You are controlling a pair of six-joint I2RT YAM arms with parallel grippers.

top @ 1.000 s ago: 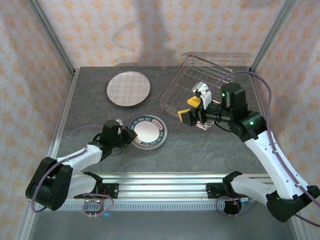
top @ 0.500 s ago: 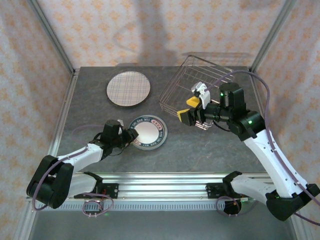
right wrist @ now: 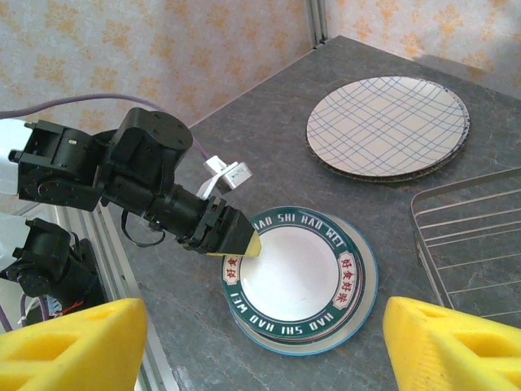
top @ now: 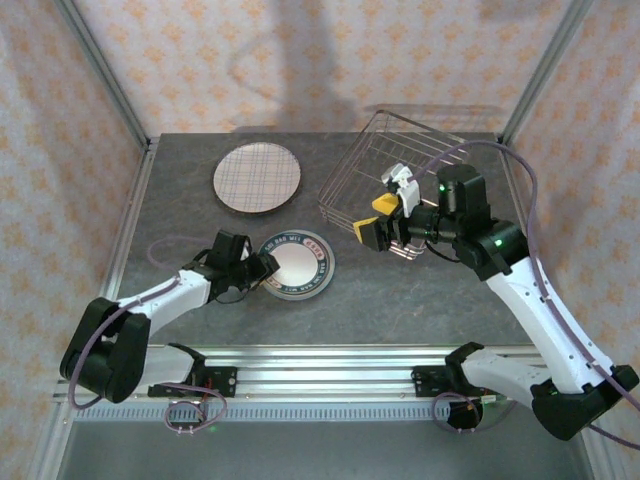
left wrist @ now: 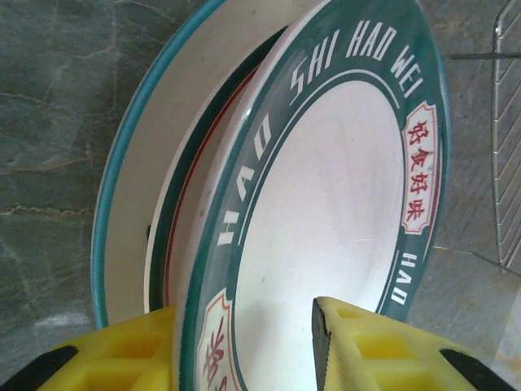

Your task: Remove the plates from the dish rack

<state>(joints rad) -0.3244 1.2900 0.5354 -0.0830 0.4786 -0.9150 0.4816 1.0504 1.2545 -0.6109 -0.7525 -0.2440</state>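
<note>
On the near part of the desk, the left pincer is partly open. Its yellow fingers sit astride the left rim of the green-rimmed plate without clamping it. That plate lies on a teal-edged one. Farther back, the right pincer hangs wide open and empty by the dish rack's near-left corner. The plaid plate lies flat at the far left.

Probably a robotics lab test cell: a grey marbled tabletop lies under the right pincer. Beyond it, pale floral-patterned wall panels hang between silver metal posts. Nearer than it, a silver aluminium rail carries black arm mounts.
</note>
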